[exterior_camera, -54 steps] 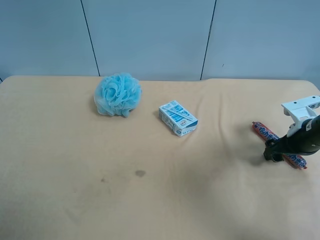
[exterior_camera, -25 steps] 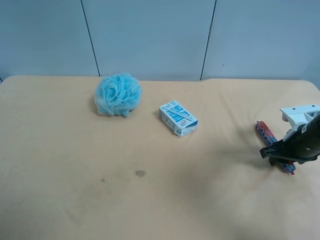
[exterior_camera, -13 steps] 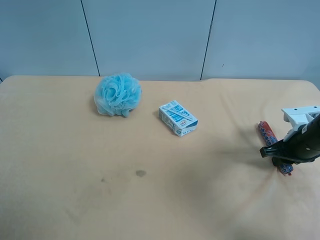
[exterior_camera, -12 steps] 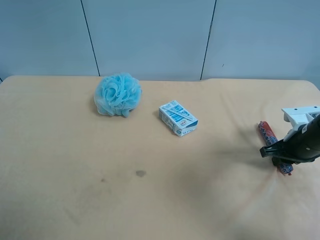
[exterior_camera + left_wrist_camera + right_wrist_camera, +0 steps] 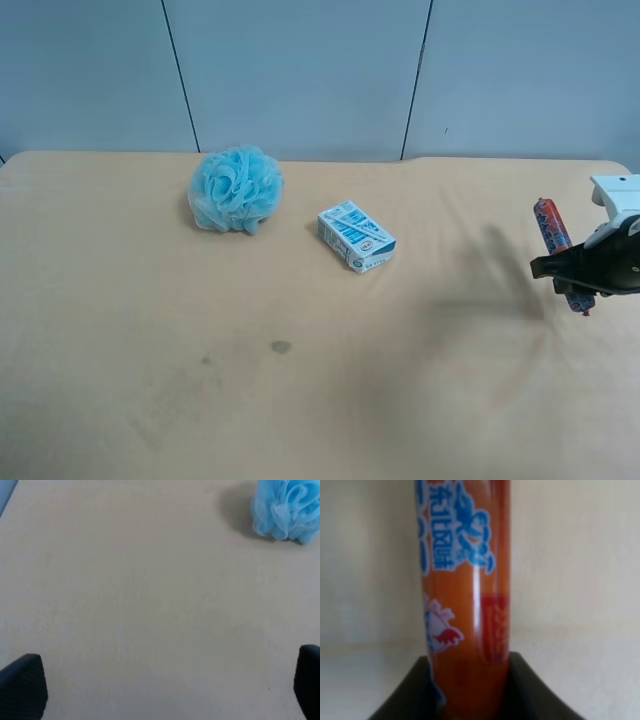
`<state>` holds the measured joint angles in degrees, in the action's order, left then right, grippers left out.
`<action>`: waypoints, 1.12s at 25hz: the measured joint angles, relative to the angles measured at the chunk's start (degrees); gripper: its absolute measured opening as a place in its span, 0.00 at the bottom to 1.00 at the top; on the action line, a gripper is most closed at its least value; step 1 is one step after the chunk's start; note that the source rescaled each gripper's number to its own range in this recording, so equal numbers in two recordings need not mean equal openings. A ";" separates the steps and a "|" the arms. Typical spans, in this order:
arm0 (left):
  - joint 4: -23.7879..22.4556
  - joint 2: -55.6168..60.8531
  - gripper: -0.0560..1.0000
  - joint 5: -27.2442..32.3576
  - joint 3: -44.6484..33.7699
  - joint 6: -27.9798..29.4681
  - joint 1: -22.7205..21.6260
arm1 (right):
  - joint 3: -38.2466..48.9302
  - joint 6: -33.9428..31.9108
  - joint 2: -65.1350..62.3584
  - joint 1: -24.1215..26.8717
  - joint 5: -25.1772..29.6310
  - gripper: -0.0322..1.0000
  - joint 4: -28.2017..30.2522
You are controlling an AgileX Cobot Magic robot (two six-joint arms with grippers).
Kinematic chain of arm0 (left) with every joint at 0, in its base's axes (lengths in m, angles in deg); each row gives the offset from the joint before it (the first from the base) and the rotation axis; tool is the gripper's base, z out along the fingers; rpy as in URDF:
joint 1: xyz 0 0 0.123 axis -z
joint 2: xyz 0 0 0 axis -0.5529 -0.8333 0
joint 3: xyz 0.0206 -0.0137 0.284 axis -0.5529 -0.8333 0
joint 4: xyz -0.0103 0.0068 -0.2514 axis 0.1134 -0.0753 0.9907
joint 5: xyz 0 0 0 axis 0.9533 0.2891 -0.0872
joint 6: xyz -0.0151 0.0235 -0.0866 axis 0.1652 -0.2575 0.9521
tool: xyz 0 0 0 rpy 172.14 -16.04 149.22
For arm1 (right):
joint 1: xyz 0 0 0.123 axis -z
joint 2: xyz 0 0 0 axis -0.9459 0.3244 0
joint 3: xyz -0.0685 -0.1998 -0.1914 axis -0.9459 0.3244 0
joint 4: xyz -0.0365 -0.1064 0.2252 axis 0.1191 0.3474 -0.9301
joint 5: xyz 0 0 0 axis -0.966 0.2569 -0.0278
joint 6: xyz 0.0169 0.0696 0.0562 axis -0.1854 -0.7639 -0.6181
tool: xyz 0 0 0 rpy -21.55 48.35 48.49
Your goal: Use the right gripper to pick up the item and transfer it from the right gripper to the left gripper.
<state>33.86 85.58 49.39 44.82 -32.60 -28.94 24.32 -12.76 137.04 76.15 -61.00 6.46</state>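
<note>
Right end effector (image 5: 562,272) is closed on the item (image 5: 553,230), its two dark fingers (image 5: 405,700) pressing the wrapper from opposite sides below the middle of its length. The item's long axis stands steep in the exterior high view. Its upper crimped end leans slightly toward the box side and rises past the end effector, while the lower end pokes out beneath the grip. In the right wrist view the item (image 5: 465,605) runs lengthwise straight out from between the fingers. It appears clear of the surface (image 5: 300,400), with a soft shadow cast apart from it toward the box.

The item is a slim round stick in glossy orange-red film with blue-and-white lettering and a bright highlight down its length. A white plastic block (image 5: 618,195) sits on the arm just behind the right end effector.

Left end effector (image 5: 165,690) is wide open and holds nothing. Its black ribbed fingertips (image 5: 22,685) show only at the edges of the left wrist view, with bare surface between them.

A fluffy light-blue mesh pouf (image 5: 285,507) lies ahead of the left end effector, off to one side. Well away from the right end effector, a small blue-and-white box (image 5: 356,237) lies flat, and the pouf (image 5: 236,189) sits farther still. The surface is matte tan with faint dark stains (image 5: 281,347).
</note>
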 joint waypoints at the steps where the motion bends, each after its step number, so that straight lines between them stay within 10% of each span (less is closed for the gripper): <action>1: 0.00 0.00 1.00 0.00 0.00 0.00 0.00 | 0.00 0.43 -0.71 -0.99 0.00 0.04 -0.61; 21: 0.00 0.00 1.00 0.00 0.00 0.00 0.00 | -20.75 27.64 -3.13 -27.52 12.44 0.04 -14.73; 28: 0.00 0.00 1.00 0.00 0.00 0.00 0.00 | -24.97 45.12 -2.91 -31.42 13.10 0.04 -28.04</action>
<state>33.86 85.58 49.39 44.82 -32.60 -28.94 -0.65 32.36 134.13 44.74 -47.90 -21.59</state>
